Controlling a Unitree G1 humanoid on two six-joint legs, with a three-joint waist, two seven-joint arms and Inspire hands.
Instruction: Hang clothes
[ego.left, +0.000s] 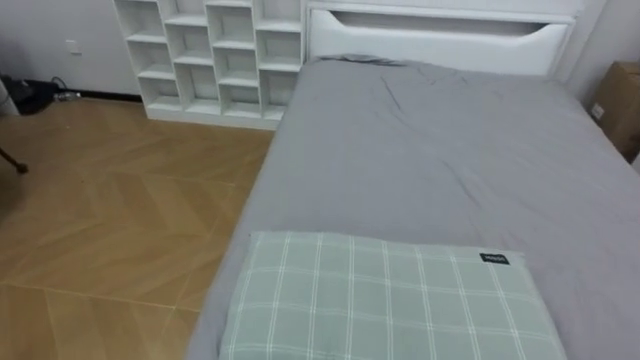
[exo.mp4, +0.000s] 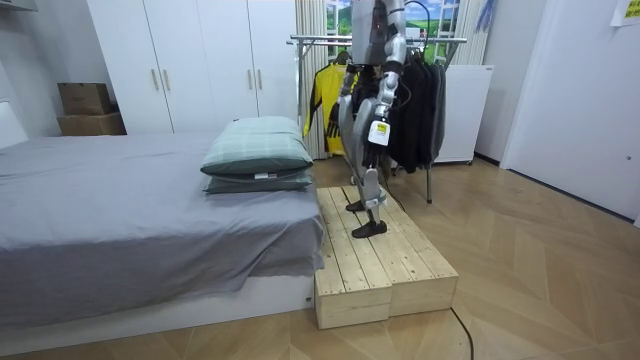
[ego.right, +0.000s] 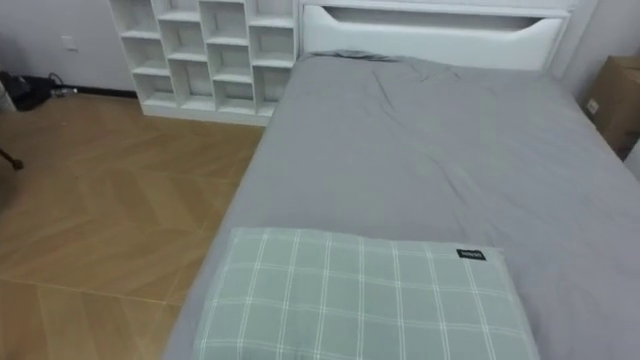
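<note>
Left hand hangs at my side in the room view, too small there to tell whether the fingers are straight or curled. Same for the right hand, on the far side of my body. I can make out no cloth in either, but would not swear to it. I stand on a raised wooden platform at the pillow end of the bed, facing along it. First risk is underfoot: the platform is narrow with a drop to the floor on its open sides, so a careless turn or back-step could put a foot over the edge. The clothes are to my right, on the rack: dark clothes packed close, and a yellow garment at the end nearer the bed. My head camera looks along the bed, so reaching sideways blind could miss the bar, snag a hanger or drag a hung piece down; I judge a quarter turn to the right is needed first. Low in my view lies the green checked pillow, stacked on another at the mattress edge, where a swinging arm could knock it off. Beyond it the grey bed is bare, with creases but no garment to collect, so a search here may waste time. Farther off stand the white shelf unit, the white board at the bed's far end and a cardboard box, all well apart from me and no hazard.
</note>
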